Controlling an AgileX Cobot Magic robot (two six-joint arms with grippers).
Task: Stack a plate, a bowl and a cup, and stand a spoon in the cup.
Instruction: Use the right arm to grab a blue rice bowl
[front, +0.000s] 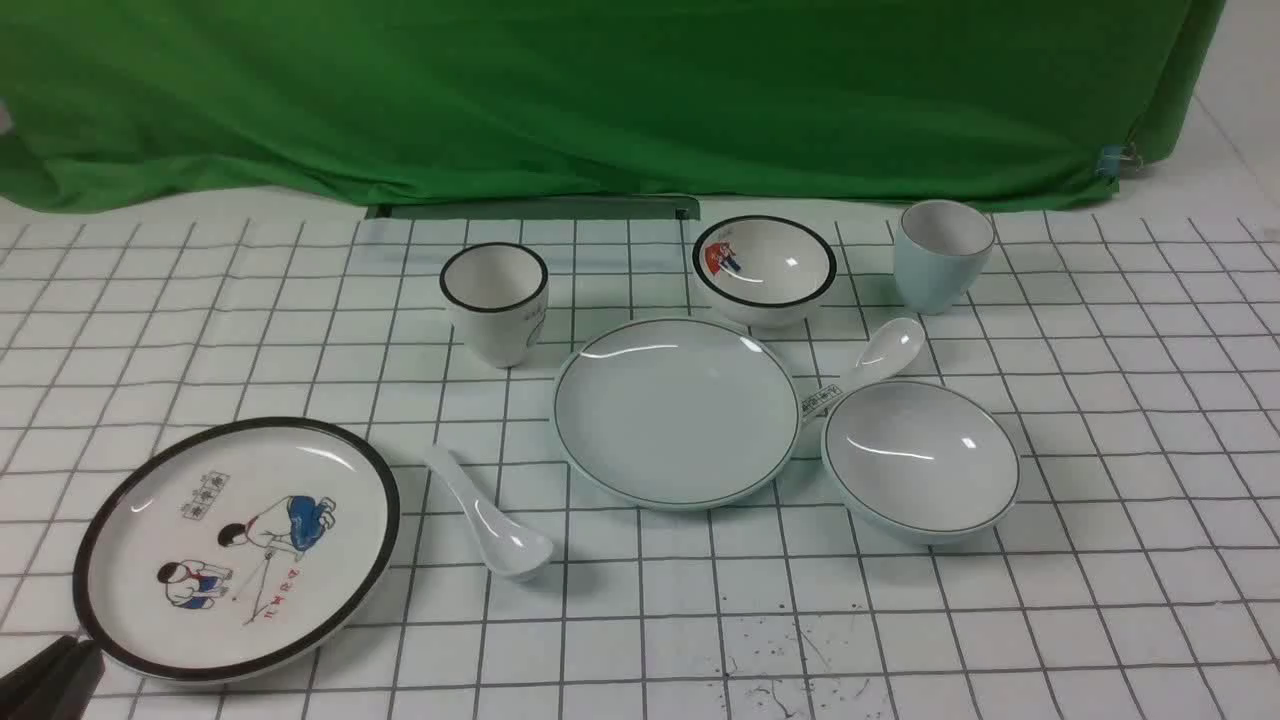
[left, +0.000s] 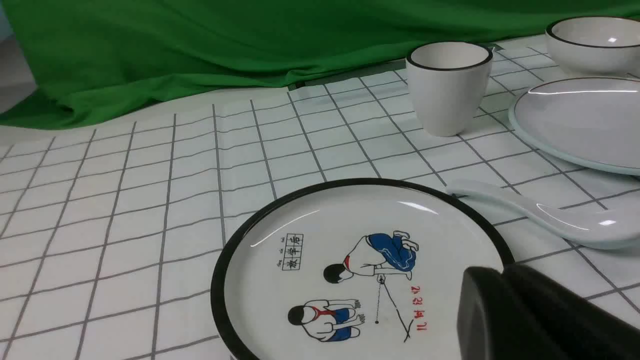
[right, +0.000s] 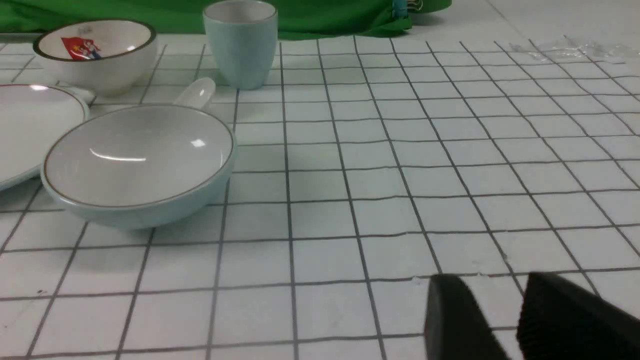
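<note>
Left pincer (left: 500, 280) pressed together, empty, beside the cartoon plate (left: 310, 220); right pincer (right: 500, 300) partly spread, holding nothing.

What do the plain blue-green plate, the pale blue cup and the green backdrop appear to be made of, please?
The plate looks like glazed ceramic, possibly melamine: glossy, with sharp white light streaks on its face. The cup is likely the same ware: smooth pale wall, faint sheen. The backdrop is cloth, matte: it hangs in soft folds and bunches at its foot.
</note>
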